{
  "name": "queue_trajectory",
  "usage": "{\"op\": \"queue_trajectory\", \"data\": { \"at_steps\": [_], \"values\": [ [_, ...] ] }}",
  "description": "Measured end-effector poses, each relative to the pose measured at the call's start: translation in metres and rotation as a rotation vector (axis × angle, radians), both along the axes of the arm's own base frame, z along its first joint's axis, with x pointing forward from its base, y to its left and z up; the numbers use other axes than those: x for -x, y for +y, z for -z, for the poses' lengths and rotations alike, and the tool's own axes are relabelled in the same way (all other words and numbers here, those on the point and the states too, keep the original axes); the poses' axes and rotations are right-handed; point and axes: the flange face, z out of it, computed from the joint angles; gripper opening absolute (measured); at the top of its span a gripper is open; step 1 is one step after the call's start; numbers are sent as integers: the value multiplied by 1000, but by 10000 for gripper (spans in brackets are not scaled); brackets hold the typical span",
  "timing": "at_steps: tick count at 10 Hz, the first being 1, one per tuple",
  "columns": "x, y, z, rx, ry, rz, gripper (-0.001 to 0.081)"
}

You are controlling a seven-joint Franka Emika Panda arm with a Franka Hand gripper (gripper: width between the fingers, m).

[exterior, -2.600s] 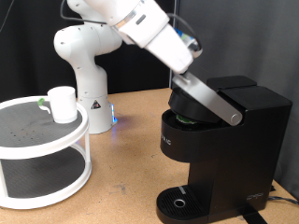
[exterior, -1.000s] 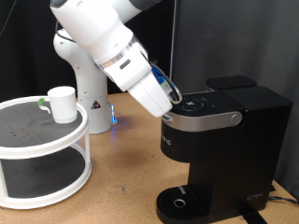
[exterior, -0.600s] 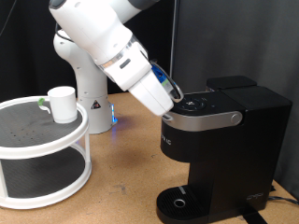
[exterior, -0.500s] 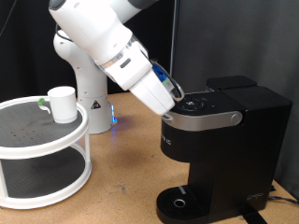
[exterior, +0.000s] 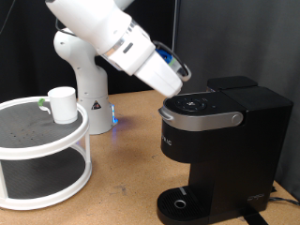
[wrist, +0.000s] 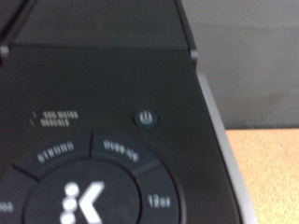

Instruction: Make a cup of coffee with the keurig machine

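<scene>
Hovering just above the lid of the keurig machine [exterior: 220, 150], the claw [exterior: 178, 82] sits at the end of the white arm [exterior: 112, 37], which reaches down from the exterior view's top left. Its fingers cannot be made out in either view, so whether the claw is released or clenched cannot be told, and nothing is seen between them. The machine stands on the wooden surface [exterior: 131, 187] at the exterior view's right, its lid down and the grey-silver handle [exterior: 202, 119] curving across the front. A round drip tray [exterior: 180, 203] lies at its base with nothing on it. The wrist view looks closely down on the lid's black control panel [wrist: 103, 168], where a round power button [wrist: 144, 119] and a ring of labelled buttons around a central K mark show, though blurred. The cup [exterior: 63, 104] stands upright on the top tier of a white two-tier round shelf [exterior: 42, 155] at the exterior view's left, well apart from the machine, with a small green tag at its handle.
</scene>
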Motion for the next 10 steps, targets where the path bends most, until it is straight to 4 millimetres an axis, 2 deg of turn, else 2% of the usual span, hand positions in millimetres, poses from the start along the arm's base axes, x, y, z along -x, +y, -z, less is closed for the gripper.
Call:
{"op": "queue_trajectory", "data": {
  "at_steps": [3, 4, 6, 8, 10],
  "values": [
    [6, 0, -19, -28, -24, -14, 0],
    [7, 1, -17, -29, -18, -19, 0],
    [17, 3, -16, -69, 101, -102, 0],
    [28, -6, -21, -113, 134, -96, 0],
    [43, -18, -30, -142, 89, -46, 0]
  ]
}}
